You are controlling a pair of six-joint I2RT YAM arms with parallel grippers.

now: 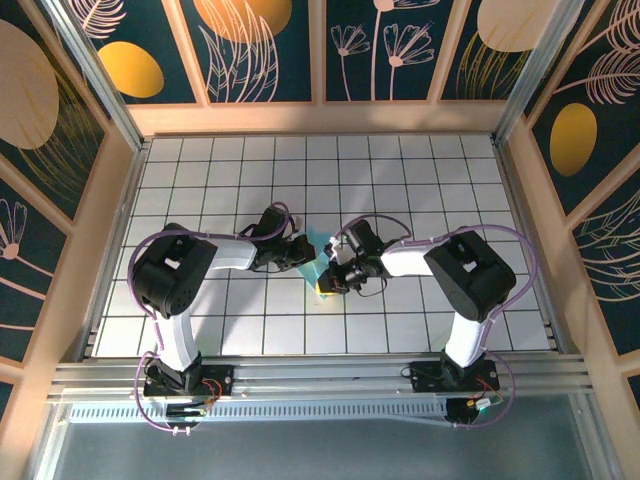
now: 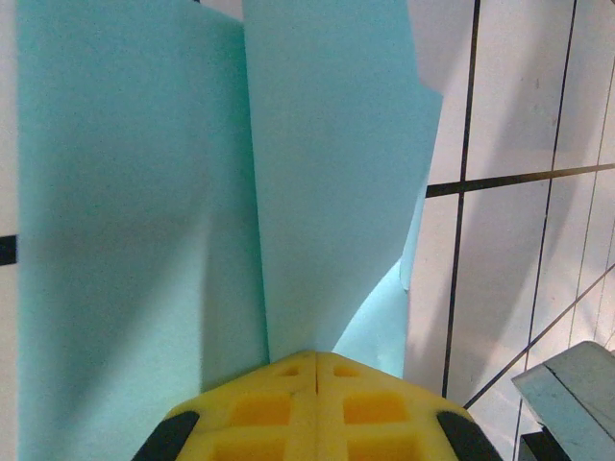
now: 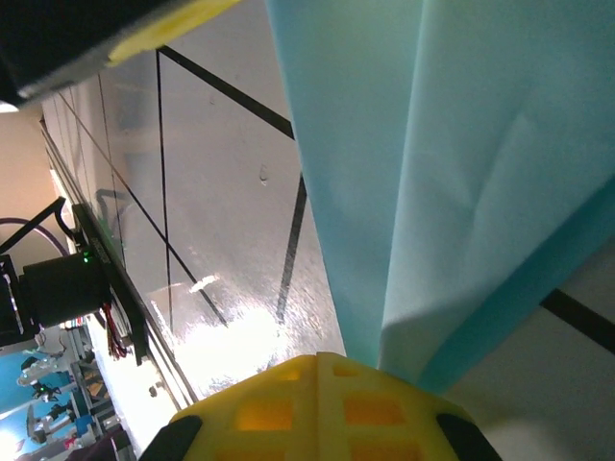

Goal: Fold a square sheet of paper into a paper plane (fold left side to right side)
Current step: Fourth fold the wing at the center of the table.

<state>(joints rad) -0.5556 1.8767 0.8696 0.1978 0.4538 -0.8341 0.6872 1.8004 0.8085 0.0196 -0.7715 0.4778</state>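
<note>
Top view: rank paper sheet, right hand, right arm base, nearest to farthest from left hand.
1. The paper sheet, pinched at the left hand, between both hands.
2. The right hand, just across the sheet, rightward.
3. The right arm base, far off at the near table edge.

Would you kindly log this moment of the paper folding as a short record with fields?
Sheet: light-blue, creased, standing up in folds between the grippers
Left gripper: shut on the sheet
Right gripper: shut, sheet at its fingertips, grip unclear
Table: white grid tiles
</note>
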